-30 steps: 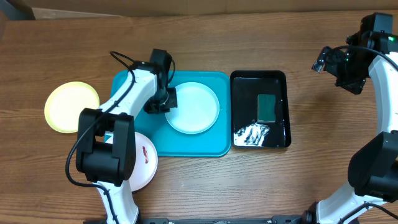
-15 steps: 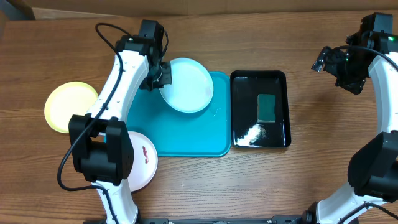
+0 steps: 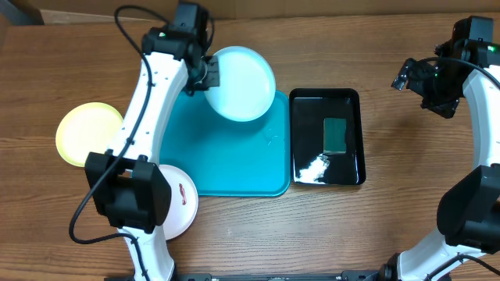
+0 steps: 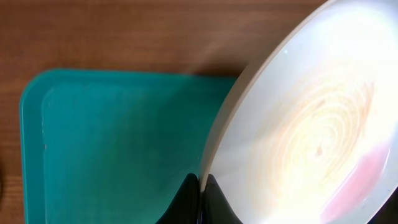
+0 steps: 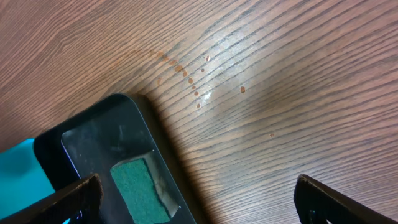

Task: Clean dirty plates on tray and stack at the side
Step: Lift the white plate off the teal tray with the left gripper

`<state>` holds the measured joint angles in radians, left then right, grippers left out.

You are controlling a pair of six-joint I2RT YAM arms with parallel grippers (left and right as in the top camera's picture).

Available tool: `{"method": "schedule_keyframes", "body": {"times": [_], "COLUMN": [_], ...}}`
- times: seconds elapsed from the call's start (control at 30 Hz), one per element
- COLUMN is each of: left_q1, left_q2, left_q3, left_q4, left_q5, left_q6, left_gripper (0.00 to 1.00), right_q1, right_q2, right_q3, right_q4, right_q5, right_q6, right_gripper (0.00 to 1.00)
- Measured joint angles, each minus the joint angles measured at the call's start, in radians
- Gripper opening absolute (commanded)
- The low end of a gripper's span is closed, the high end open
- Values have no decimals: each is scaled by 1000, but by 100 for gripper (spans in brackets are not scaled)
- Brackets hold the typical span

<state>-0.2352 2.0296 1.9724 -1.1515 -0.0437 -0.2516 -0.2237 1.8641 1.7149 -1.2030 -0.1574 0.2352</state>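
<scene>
Left gripper (image 3: 209, 76) clamped on rim of pale blue plate (image 3: 242, 82), held over far edge of teal tray (image 3: 226, 168). Right gripper (image 5: 198, 198) jaws wide apart, empty, well right of tray. Sponge (image 3: 335, 134) just right of tray, nearer right arm

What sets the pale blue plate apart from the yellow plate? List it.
The pale blue plate is gripped at its rim by the left end effector; the yellow plate is untouched. The pale blue plate overlaps the far edge of the teal tray; the yellow plate lies on the table beside it. Both are round and shallow.
</scene>
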Motion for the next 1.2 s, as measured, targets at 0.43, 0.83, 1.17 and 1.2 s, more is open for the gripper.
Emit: {"method": "schedule_keyframes", "body": {"times": [0.43, 0.83, 1.17, 1.2], "left_q1": [-328, -608, -744, -749], "left_q2": [1, 1, 1, 1], "left_q3": [58, 58, 58, 58], "left_q4": [1, 69, 132, 133], "left_q5": [-315, -784, -1202, -1223], "left_q6": [-4, -14, -14, -14], "left_gripper": [4, 4, 4, 4], "right_q1": [0, 0, 0, 0], "right_q2": [0, 0, 0, 0], "right_q3": [0, 0, 0, 0], "right_q4": [0, 0, 0, 0], "right_q5": [0, 0, 0, 0], "right_q6": [0, 0, 0, 0], "right_gripper": [100, 100, 100, 100]}}
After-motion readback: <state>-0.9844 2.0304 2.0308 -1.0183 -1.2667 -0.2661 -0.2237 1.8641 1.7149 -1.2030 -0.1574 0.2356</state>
